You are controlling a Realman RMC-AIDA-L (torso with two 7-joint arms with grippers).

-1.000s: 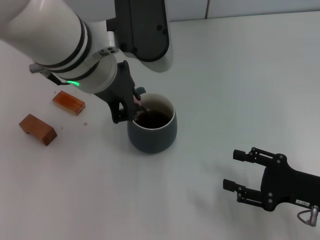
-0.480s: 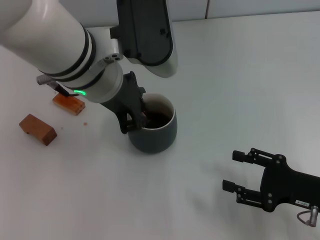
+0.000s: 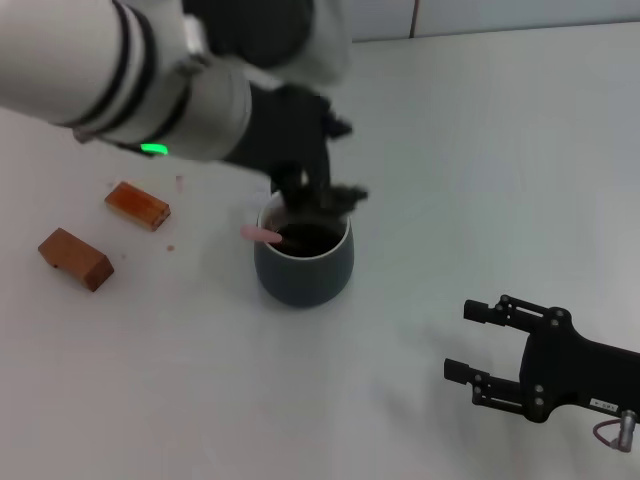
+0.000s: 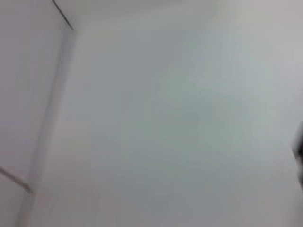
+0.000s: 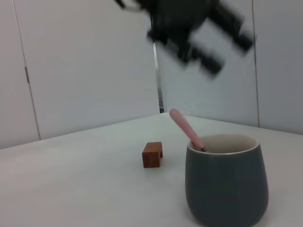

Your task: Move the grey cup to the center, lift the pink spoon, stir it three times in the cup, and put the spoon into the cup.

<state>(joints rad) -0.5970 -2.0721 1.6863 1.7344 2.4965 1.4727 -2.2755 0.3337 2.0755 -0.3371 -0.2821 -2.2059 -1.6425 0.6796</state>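
The black left gripper (image 5: pixel 199 35), fingers spread and empty, hangs just above the rounded slate-grey ceramic cup (image 5: pixel 226 182), where the slim pink-handled spoon (image 5: pixel 186 128) leans below it against the rim, while the parked right gripper (image 3: pixel 480 345) also sits open.

Left arm: reaches in from the upper left of the head view, white forearm with dark bands and a lit green indicator near the wrist. The left gripper (image 3: pixel 322 160) sits past the black wrist housing, near the middle of the head view. Its fingers are spread apart and empty; motion blur obscures finer detail. The right wrist view shows the same left gripper (image 5: pixel 199 35) high up, blurred, fingers parted with nothing between them.

Right arm: at the lower right of the head view. The right gripper (image 3: pixel 472 340) points toward the robot's left, its black fingers parted and holding nothing.
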